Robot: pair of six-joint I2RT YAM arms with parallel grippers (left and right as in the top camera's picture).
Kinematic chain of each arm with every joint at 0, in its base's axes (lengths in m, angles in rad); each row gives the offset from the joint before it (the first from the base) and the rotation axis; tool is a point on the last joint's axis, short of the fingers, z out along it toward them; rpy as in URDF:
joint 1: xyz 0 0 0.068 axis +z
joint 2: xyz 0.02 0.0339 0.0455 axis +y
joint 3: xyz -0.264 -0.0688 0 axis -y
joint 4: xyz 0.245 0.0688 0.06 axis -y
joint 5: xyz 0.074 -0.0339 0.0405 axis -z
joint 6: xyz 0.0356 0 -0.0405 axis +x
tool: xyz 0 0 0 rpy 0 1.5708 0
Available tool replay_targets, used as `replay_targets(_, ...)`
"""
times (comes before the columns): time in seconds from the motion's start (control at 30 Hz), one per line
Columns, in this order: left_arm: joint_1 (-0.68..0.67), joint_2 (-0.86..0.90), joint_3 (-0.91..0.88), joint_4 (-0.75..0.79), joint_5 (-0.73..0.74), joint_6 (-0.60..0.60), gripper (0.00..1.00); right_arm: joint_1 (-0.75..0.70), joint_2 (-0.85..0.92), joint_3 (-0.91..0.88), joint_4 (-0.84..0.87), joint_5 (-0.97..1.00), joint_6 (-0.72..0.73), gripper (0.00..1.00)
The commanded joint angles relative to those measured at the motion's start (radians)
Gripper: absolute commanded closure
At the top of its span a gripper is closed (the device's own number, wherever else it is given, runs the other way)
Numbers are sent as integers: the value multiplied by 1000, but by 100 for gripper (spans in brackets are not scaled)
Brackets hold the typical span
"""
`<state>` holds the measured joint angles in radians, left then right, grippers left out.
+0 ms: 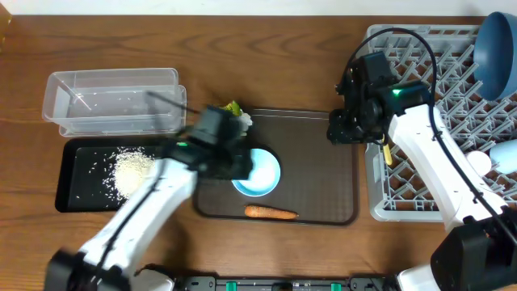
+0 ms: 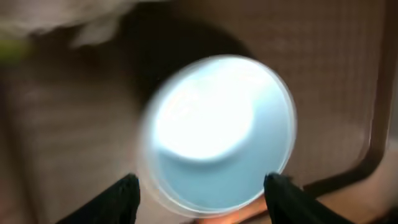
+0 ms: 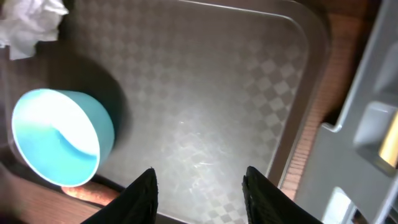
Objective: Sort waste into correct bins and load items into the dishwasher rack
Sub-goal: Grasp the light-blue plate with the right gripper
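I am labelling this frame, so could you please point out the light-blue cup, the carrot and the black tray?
light-blue cup (image 1: 262, 174): overhead view, on its pale inside.
carrot (image 1: 271, 213): overhead view, on the middle of its body.
black tray (image 1: 78, 190): overhead view, on the bare floor near its left end.

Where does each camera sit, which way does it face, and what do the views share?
Overhead: fixed above the table, facing straight down on the brown tray, clear tub, black tray and rack; left arm and right arm show.
Left wrist: on the left arm, facing down at the blurred light-blue cup; left gripper fingers flank it.
Right wrist: above the brown tray's right part, facing down; open right gripper at the bottom.
Shared: all three show the cup on the tray.
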<state>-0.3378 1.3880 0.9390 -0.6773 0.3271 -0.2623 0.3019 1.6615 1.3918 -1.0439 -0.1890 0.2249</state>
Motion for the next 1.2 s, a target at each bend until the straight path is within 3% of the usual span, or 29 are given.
replay_targets(0.0, 141, -75, 11, -72, -7, -1, 33, 50, -3, 0, 22, -29, 15, 55)
replay_targets(0.33, 480, -108, 11, -281, -8, -1, 29, 217, 128, 0, 90, -29, 60, 52)
replay_targets(0.73, 553, -108, 11, -306, -9, 3, 29, 334, 338, 0, 136, -40, 119, 57)
replay_targets(0.83, 553, -108, 11, -306, -20, 3, 29, 339, 356, 0, 145, -39, 119, 71)
replay_targets(0.97, 553, -108, 11, -309, -26, 2, 29, 335, 362, 0, 152, -20, 119, 99)
replay_targets(1.17, 553, -108, 11, -314, -26, 2, 29, 282, 341, 2, 137, 12, 115, 99)
